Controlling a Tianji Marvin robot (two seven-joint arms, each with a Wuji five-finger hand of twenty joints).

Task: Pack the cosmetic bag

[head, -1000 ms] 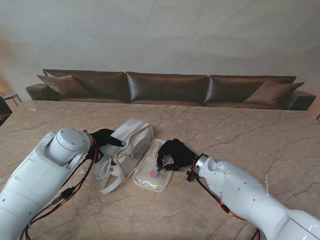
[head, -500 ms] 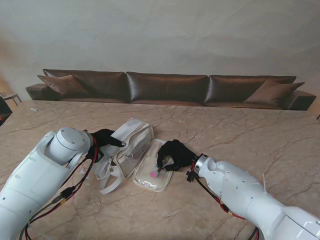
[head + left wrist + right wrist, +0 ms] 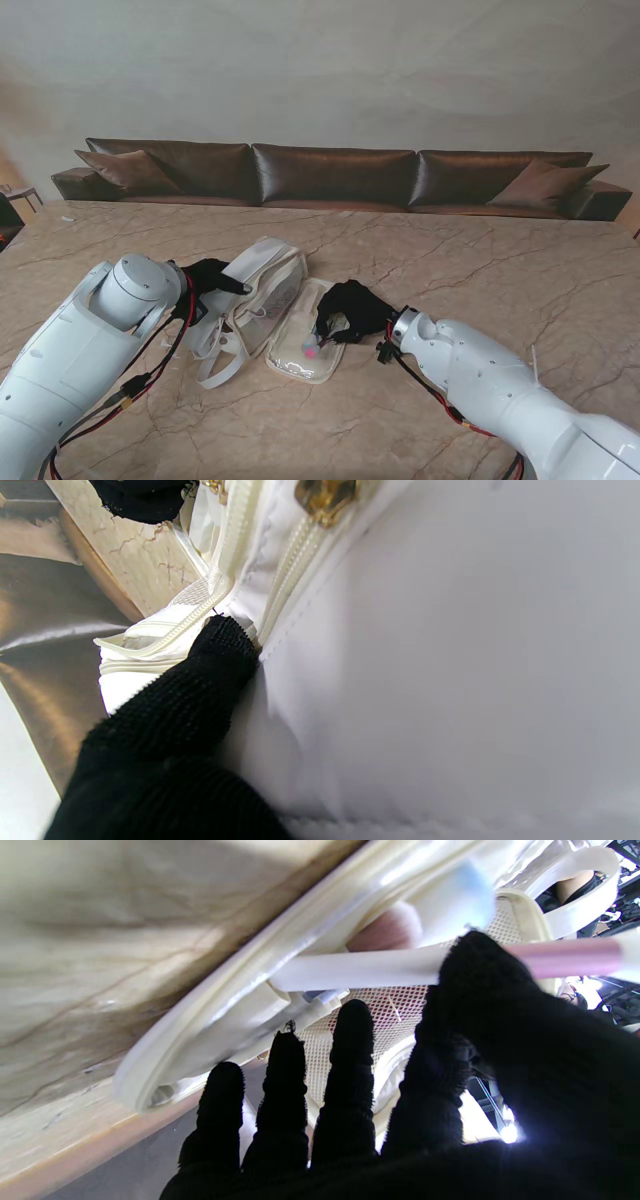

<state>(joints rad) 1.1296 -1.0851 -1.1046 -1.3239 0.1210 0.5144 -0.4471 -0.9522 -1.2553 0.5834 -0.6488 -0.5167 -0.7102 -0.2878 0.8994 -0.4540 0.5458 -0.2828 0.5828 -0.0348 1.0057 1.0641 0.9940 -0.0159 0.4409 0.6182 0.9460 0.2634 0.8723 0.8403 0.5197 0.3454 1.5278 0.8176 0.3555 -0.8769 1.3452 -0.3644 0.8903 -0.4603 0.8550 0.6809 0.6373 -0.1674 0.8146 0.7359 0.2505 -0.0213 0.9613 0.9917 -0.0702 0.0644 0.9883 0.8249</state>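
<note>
1. A long brown leather sofa (image 3: pixel 335 177) with cushions (image 3: pixel 118 168) at both ends stood against a plain pale wall (image 3: pixel 320 70).
2. A veined beige marble table (image 3: pixel 480 260) filled the foreground under soft, even light.

You will find no readable text, label, brand or number in any view. The cosmetics bag (image 3: pixel 262 290) shows you white and see-through material.
</note>
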